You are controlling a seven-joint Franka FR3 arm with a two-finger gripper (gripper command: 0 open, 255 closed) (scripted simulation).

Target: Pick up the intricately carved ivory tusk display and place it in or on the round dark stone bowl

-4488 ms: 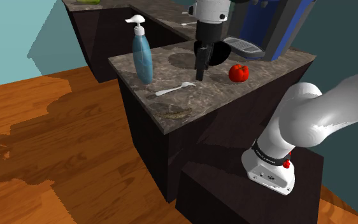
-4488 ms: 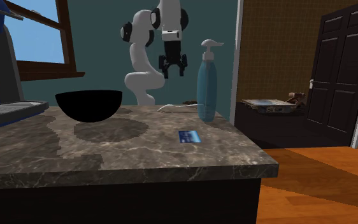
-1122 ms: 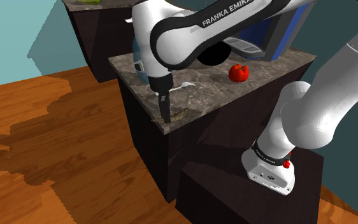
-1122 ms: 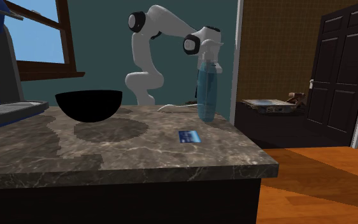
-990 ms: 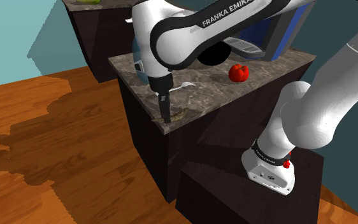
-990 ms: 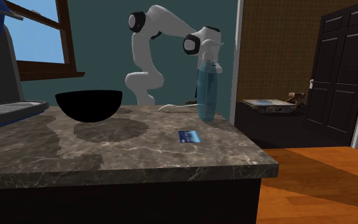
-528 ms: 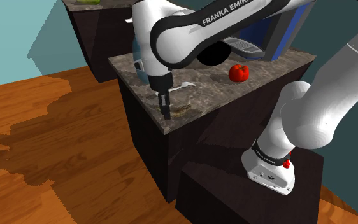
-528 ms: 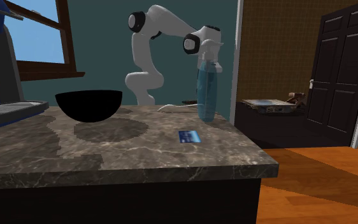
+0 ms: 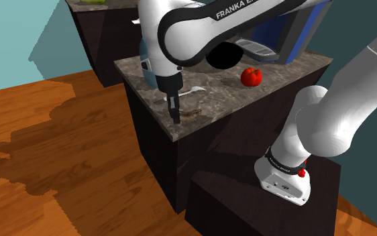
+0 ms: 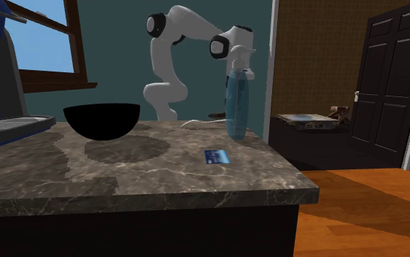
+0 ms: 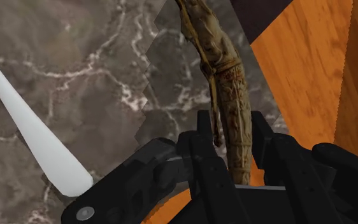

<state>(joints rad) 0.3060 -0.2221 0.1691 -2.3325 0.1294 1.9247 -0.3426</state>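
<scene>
"franka em…" on white arm [image 9: 188,41]

Tomato [image 9: 250,76], white spoon [image 11: 31,137] and blue bottle [image 10: 234,102] sit on marble counter [image 10: 160,175].

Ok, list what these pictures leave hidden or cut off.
Second exterior view: the soap bottle stands in front of the gripper, hiding its grip on the tusk display.
Shoulder view: the arm covers part of the black bowl and most of the soap bottle.
Wrist view: the white spoon is cut off by the edge; the tusk display's near end sits behind the gripper.
</scene>
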